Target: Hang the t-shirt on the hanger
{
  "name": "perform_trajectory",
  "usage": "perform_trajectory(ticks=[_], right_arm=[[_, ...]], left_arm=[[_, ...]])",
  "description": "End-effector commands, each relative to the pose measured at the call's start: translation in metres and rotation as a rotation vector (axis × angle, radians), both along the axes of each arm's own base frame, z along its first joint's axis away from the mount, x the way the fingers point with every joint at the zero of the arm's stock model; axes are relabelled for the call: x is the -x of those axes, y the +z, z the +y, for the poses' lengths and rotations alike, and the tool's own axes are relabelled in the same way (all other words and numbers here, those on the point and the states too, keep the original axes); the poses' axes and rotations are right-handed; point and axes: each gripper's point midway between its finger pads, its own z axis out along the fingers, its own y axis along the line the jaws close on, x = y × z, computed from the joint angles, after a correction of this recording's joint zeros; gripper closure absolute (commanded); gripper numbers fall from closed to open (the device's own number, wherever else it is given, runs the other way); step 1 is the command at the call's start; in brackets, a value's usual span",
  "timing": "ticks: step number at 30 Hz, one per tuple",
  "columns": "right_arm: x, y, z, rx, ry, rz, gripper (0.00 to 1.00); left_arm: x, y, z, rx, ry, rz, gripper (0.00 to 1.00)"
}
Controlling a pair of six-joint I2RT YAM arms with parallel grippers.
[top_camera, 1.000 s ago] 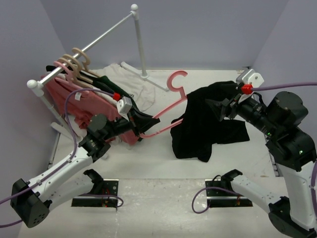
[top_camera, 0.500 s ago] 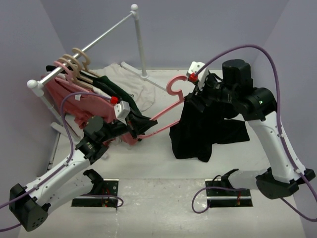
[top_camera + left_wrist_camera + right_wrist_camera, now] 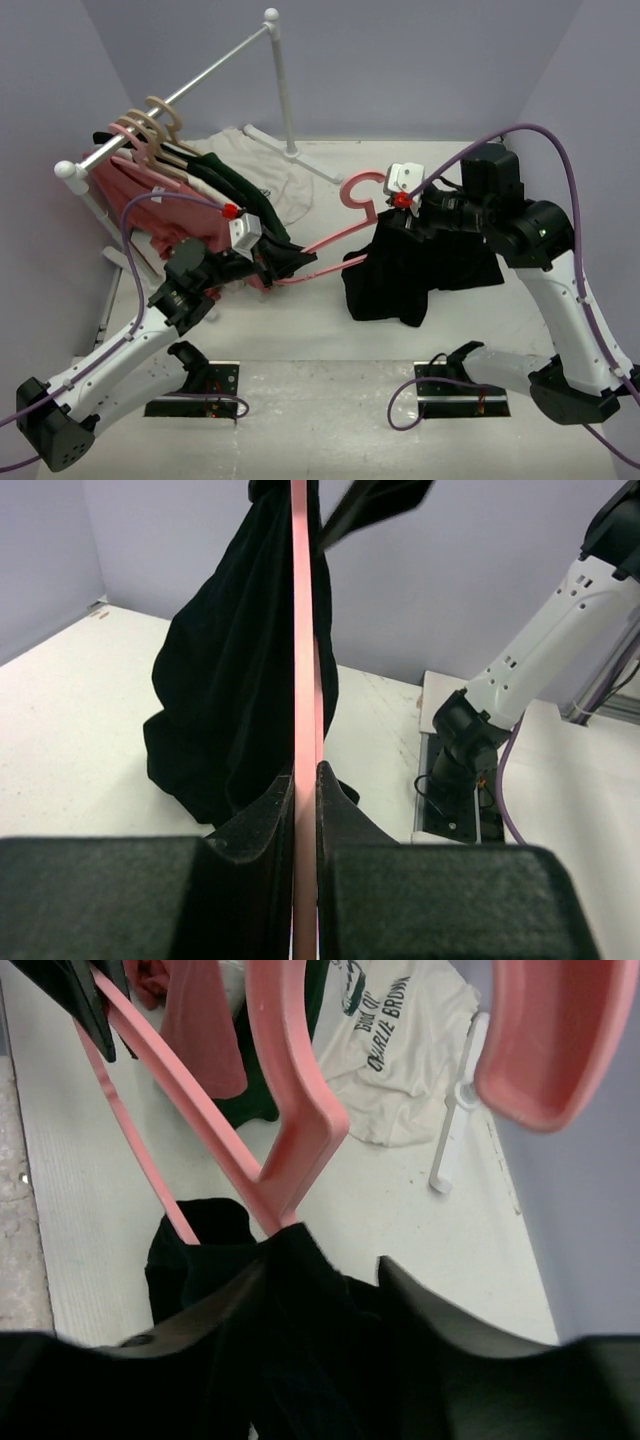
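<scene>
The pink hanger (image 3: 345, 228) hangs in the air over the middle of the table, hook (image 3: 358, 183) at the far end. My left gripper (image 3: 287, 262) is shut on its thin pink bar (image 3: 304, 660); in the left wrist view the bar runs straight up between the fingers (image 3: 340, 805). The black t-shirt (image 3: 405, 265) hangs over the hanger's right end and trails onto the table; it also shows in the left wrist view (image 3: 230, 680). My right gripper (image 3: 396, 213) is closing on a bunch of black fabric (image 3: 300, 1300) just below the hanger's neck (image 3: 300, 1110).
A clothes rack (image 3: 200, 78) stands at the back left with beige hangers (image 3: 160, 125), salmon-pink shirts (image 3: 150, 205) and a dark green shirt (image 3: 235, 185). A white printed shirt (image 3: 285, 185) lies by the rack's post (image 3: 284, 90). Walls close in on three sides.
My right arm swung left and came down to the hanger's neck. My left gripper kept hold of the hanger, shifting slightly.
</scene>
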Motion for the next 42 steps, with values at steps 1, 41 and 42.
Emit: perform_trajectory(ticks=[1, 41, 42], right_arm=[[0.013, -0.007, 0.004, 0.014, 0.083, 0.005, 0.64], [-0.017, -0.004, -0.017, 0.027, -0.049, -0.201, 1.00], [-0.018, 0.001, -0.021, 0.020, -0.065, -0.210, 1.00]], left_arm=[[0.014, 0.067, 0.006, 0.143, -0.025, -0.212, 1.00], [-0.065, 0.144, 0.086, 0.397, 0.616, 0.114, 0.00], [-0.060, 0.143, 0.091, 0.420, 0.610, 0.138, 0.00]])
